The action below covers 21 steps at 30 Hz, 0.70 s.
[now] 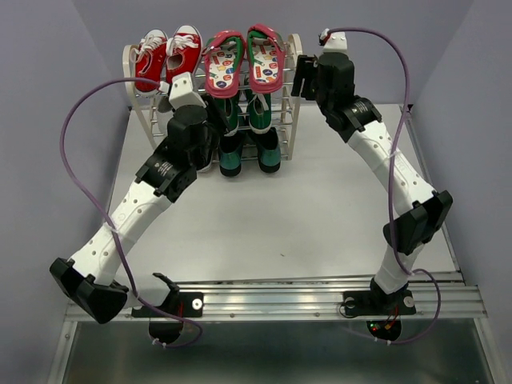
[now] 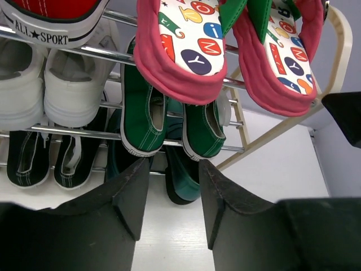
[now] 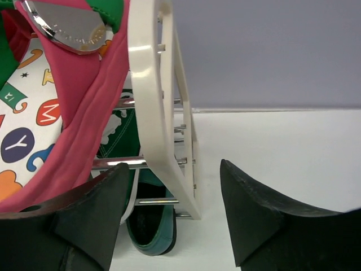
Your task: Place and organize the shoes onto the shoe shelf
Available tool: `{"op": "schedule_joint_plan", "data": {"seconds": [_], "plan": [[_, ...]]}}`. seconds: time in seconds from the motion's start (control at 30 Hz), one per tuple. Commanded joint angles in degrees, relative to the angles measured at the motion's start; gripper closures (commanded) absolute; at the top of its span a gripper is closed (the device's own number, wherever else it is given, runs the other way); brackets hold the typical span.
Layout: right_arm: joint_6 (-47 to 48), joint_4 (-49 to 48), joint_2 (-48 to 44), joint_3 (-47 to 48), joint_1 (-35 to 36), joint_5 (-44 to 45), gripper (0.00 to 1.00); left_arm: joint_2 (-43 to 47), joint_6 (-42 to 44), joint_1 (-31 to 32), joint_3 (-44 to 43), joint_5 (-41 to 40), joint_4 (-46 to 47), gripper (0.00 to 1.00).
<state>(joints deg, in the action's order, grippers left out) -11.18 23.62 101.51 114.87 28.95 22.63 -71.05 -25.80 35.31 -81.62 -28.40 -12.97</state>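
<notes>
Left arm was seen stretched from the lower left of the top view up to the front of the shoe shelf, wrist raised. The left gripper was pointed at the middle and bottom tiers, fingers spread apart, nothing held.

Right arm was bent in from the lower right. The right gripper was parked at the shelf's right side frame near the top tier, fingers wide apart and empty. In the right wrist view the cream frame was lined up between the fingers; contact could not be judged from these angles.

Shelf was set at the top centre of the table.

- **Top tier:** red sneakers were placed left, flip-flops right, heels overhanging the front rod.
- **Middle tier:** white sneakers were placed left, green sneakers right, directly below the flip-flops.
- **Bottom tier:** black sneakers were placed left, teal loafers right, heels poking out towards the arms.

All three task pairs were stacked in the right half of the shelf.
</notes>
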Motion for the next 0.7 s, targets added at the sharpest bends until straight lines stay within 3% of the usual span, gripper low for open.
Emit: {"op": "schedule_joint_plan", "data": {"seconds": [0.0,0.17,0.4,0.67], "plan": [[2.21,-0.5,2.89,5.45,-0.65,-4.61,0.31,-0.32,4.35,-1.65,-4.15,1.06,4.53,0.55],[1.69,-0.5,5.8,7.47,-0.65,-6.63,0.32,-3.39,5.59,-3.75,-6.08,1.15,5.5,0.59],[1.6,-1.11,7.21,8.44,-0.65,-6.99,0.5,-7.79,7.26,-5.51,-9.95,4.14,6.11,0.61],[2.3,-1.73,5.89,6.42,-0.65,-7.78,0.56,-12.62,8.05,-5.69,-14.34,6.78,6.03,0.63]]}}
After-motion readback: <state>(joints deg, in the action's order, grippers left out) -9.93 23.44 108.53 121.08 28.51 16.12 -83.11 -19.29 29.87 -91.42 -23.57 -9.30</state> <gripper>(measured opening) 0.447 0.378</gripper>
